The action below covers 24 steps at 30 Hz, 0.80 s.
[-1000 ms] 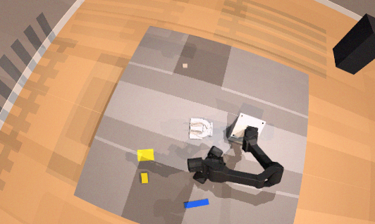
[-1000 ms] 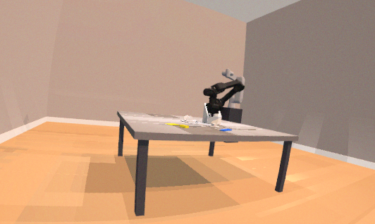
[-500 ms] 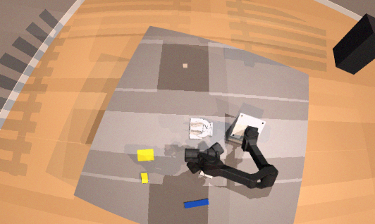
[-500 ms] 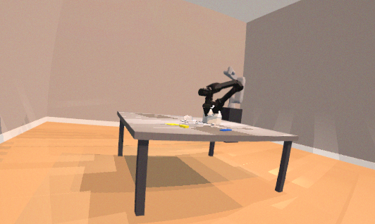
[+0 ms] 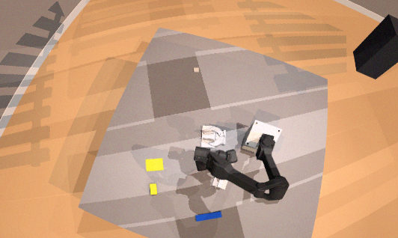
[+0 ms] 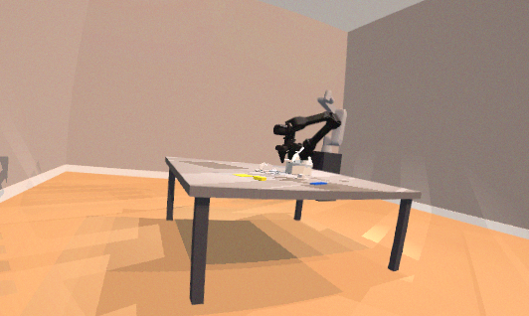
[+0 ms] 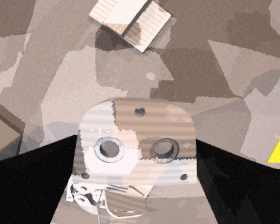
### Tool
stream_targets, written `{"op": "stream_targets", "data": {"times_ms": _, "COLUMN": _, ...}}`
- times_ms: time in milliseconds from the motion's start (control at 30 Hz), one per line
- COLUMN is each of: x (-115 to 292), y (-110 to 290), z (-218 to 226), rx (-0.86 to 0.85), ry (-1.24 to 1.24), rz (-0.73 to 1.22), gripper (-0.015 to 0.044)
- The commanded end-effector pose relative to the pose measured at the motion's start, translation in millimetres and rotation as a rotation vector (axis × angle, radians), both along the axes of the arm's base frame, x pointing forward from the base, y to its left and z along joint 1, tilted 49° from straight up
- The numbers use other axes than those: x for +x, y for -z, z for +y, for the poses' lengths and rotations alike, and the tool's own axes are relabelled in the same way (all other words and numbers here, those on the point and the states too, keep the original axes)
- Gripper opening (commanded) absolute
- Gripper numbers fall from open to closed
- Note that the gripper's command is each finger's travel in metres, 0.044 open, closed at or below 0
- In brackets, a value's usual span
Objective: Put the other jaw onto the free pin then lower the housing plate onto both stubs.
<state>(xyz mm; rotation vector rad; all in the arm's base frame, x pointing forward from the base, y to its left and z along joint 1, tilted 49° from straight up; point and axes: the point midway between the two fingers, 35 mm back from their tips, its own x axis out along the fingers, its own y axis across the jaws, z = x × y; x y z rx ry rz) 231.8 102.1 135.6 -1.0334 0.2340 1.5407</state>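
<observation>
My gripper (image 7: 135, 143) is shut on the housing plate (image 7: 132, 150), a pale plate with rounded upper corners, two large ringed holes and small screw holes. A black finger presses each side edge of the plate. The white jaw assembly (image 5: 213, 141) stands on the table just beyond the gripper in the top view. Its white parts (image 7: 80, 196) show at the bottom of the wrist view, partly hidden behind the plate's lower edge. The plate is held above the table, apart from the assembly. Whether both jaws sit on their pins and whether the teeth mesh cannot be told.
A box with a white top (image 5: 258, 132) stands right of the assembly. A small white block (image 5: 220, 183) (image 7: 150, 27) lies near the arm. Two yellow pieces (image 5: 154, 165) (image 5: 153, 189), a blue bar (image 5: 209, 216) (image 6: 318, 184) and a tiny pale cube (image 5: 196, 69) lie farther out.
</observation>
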Motion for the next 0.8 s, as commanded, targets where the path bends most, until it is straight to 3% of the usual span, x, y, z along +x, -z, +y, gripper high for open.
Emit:
{"op": "stream_targets", "data": {"times_ms": 0, "x": 3.4, "y": 6.4, "z": -5.6, "rx": 0.01, "ry": 0.069, "rz": 0.07, "gripper": 0.0351}}
{"op": "stream_targets", "data": {"times_ms": 767, "x": 15.5, "y": 44.9, "z": -43.4, "rx": 0.064, "ry": 0.487, "rz": 0.491, "gripper": 0.0351}}
